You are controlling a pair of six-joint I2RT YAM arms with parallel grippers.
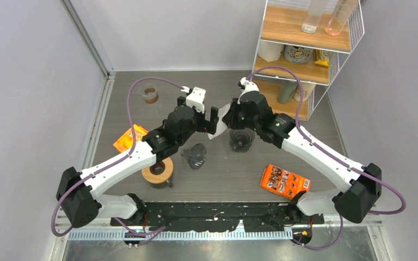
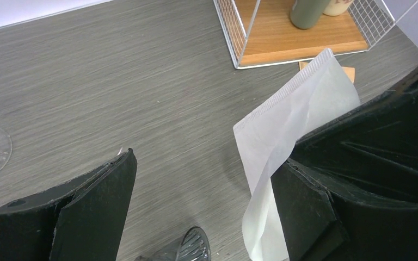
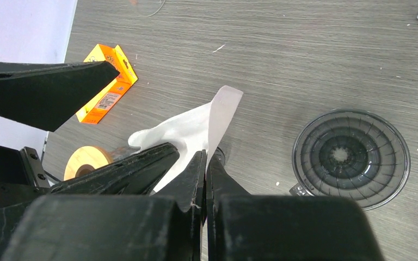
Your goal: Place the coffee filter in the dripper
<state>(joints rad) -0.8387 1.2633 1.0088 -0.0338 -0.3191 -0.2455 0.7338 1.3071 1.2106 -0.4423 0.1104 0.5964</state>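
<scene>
Coffee filter (image 3: 196,128) is up off the table (image 3: 305,54), pinched in the right fingers (image 3: 191,174), just left of the dripper (image 3: 351,157). Left fingers (image 2: 98,201) spread wide. Orange packet (image 1: 284,180) print's too small to read.

You'll find the filter (image 1: 218,124) over mid-table, with the dripper (image 1: 242,139) just right of it. A cup (image 1: 150,94) sits behind left, the rack (image 1: 288,24) behind right. The left packet (image 1: 129,137) lies beside the wall, the right packet (image 1: 284,180) near front.
</scene>
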